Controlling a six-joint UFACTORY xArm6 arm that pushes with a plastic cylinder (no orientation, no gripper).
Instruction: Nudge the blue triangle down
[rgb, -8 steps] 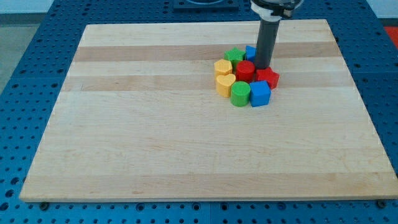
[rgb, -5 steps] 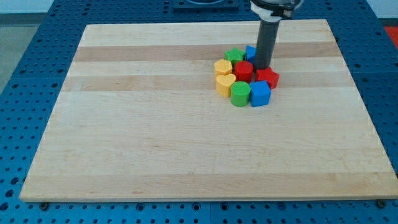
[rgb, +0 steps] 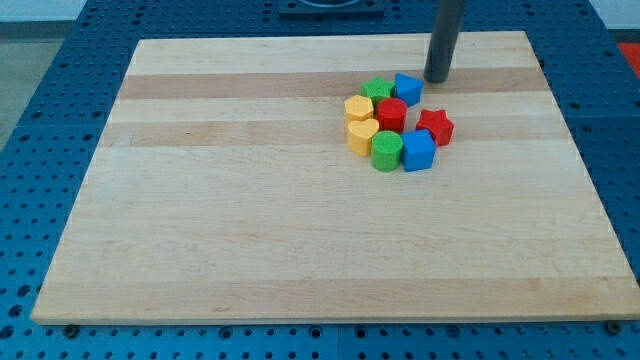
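Our rod has no jaws to open or close, only my tip (rgb: 437, 79) on the wooden board (rgb: 250, 200). Blue triangle (rgb: 407, 86) sits just down-left of my tip, apart, at the cluster's top, touching the green block (rgb: 377, 90) and red cylinder (rgb: 391, 113).
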